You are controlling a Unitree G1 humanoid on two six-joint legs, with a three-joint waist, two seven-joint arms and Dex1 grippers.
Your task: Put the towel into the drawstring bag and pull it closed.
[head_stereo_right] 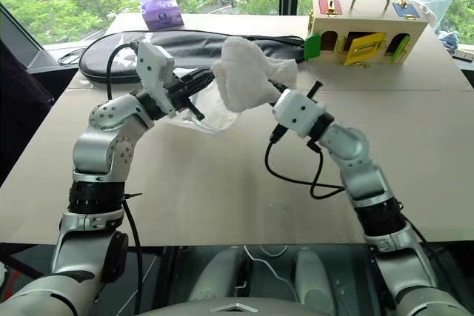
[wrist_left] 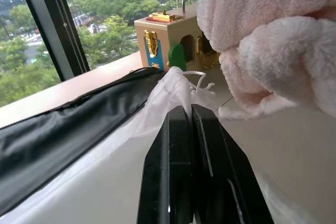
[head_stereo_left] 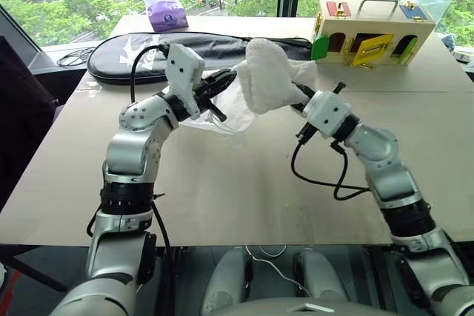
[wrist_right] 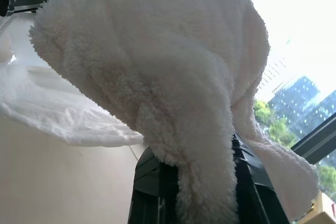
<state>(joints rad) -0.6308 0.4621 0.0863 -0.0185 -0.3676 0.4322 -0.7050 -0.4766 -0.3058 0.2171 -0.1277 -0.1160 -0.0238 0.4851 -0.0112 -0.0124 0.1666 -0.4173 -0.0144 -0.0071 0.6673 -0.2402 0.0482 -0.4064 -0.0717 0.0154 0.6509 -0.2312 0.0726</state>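
Above table (head_stereo_left: 222, 183), towel (head_stereo_left: 270, 75) outside drawstring bag (head_stereo_left: 229, 112), both gripper-held

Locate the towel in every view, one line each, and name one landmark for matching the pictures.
Left eye view: the towel hangs upper centre, between the two arms.
Right eye view: upper centre, slightly further left.
Left wrist view: top right corner.
Right wrist view: draped across the middle.
Shared landmark: the drawstring bag, beside the towel in all four.
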